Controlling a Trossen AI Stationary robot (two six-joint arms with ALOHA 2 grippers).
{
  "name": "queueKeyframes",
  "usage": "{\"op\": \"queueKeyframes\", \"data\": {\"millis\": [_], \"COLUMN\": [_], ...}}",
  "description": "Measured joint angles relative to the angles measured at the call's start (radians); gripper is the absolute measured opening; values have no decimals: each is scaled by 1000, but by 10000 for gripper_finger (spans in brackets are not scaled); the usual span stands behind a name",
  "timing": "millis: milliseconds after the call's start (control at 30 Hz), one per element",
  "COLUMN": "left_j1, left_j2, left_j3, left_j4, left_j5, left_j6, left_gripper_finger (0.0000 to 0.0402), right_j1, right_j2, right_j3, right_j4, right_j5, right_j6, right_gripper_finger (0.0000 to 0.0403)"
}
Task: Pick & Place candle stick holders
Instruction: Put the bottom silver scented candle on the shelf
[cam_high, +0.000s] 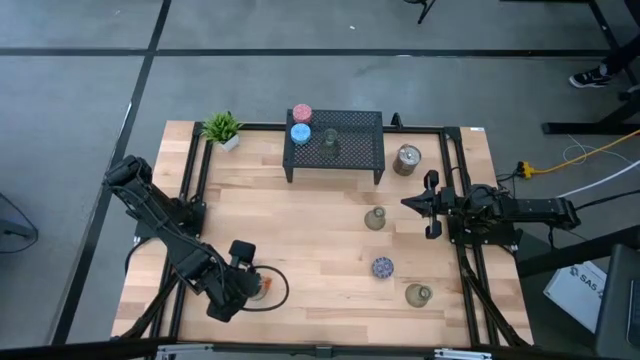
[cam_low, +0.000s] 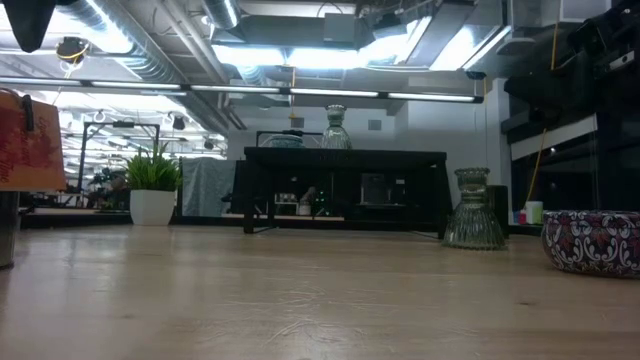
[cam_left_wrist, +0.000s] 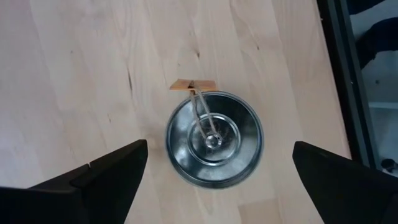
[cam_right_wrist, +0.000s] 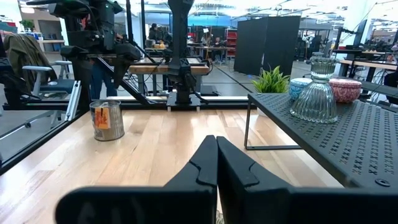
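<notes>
Grey concrete floor surrounds a pale wooden worktop (cam_high: 300, 250) seen from above, and a black wire-mesh rack (cam_high: 335, 140) stands at its far edge as the landmark for everything else. On the rack sits a clear glass holder (cam_high: 331, 143); a pink holder (cam_high: 301, 114) and a light blue holder (cam_high: 300, 133) stand at the rack's left end, with a small green plant (cam_high: 222, 128) further left. A tin-like silver holder (cam_high: 406, 159) stands just right of the rack, an olive-grey holder (cam_high: 375, 219) in front of the rack's right end, then a speckled dark blue holder (cam_high: 382, 267) and another olive-grey one (cam_high: 418, 294) nearer the front edge. The left gripper (cam_high: 258, 285) hangs well in front of the rack's left end, above a shiny silver holder (cam_high: 262, 286); the right gripper (cam_high: 412, 203) waits right of the rack, pointing left past its front. From the low view, the rack (cam_low: 340, 185) fills the middle distance with the glass holder (cam_low: 336, 128) on top, a ribbed holder (cam_low: 472, 210) to its right and the patterned blue holder (cam_low: 592, 241) nearer. The left wrist view looks straight down on the shiny silver holder (cam_left_wrist: 213, 139), which lies between the fingers (cam_left_wrist: 99, 180), spread wide apart and not touching it. In the right wrist view the fingers (cam_right_wrist: 214, 168) are pressed together, holding nothing, with the rack (cam_right_wrist: 336, 134) beside them and the shiny silver holder (cam_right_wrist: 106, 119) across the worktop.
</notes>
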Motion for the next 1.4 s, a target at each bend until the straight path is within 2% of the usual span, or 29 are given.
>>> {"op": "queueKeyframes", "data": {"millis": [567, 767, 967, 1400], "left_j1": [0, 1, 17, 32], "left_j2": [0, -22, -57, -63], "left_j3": [-2, -80, -140, -181], "left_j4": [10, 64, 85, 193], "left_j5": [22, 83, 67, 84], "left_j6": [0, -8, -8, 16], "left_gripper_finger": [400, 400, 400, 400], "right_j1": [0, 0, 0, 0], "right_j2": [0, 0, 0, 0], "right_j3": [0, 0, 0, 0], "right_j4": [0, 0, 0, 0], "right_j5": [0, 0, 0, 0], "right_j6": [0, 0, 0, 0], "right_gripper_finger": [0, 0, 0, 0]}}
